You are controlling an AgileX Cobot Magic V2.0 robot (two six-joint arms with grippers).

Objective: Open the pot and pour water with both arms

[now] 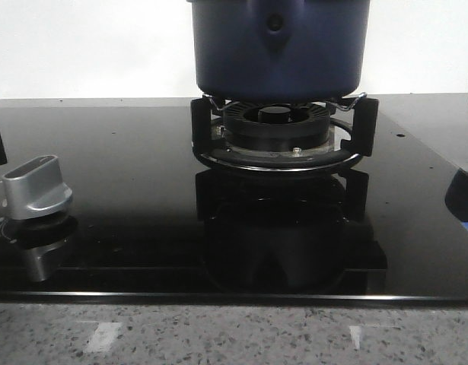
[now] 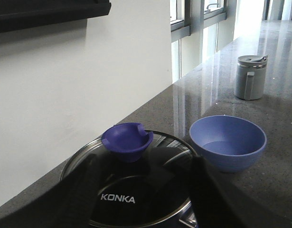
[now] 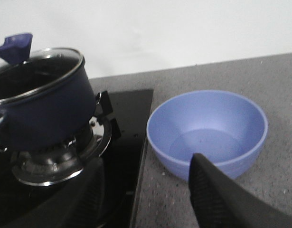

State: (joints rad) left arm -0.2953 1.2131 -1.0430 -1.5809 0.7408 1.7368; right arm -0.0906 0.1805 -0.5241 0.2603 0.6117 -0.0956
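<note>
The dark blue pot stands on the gas burner, its handle mount with a round hole facing the front view. A glass lid with a steel rim and a blue cup-shaped knob covers it. My left gripper hovers open above the lid, just short of the knob, nothing between its fingers. The right wrist view shows the pot with its lid on, and my right gripper open over the hob's edge, between pot and bowl. Neither gripper shows in the front view.
A light blue bowl sits on the grey counter beside the hob, also in the left wrist view as the bowl. A grey lidded jug stands farther along the counter. A silver stove knob sits on the black glass hob.
</note>
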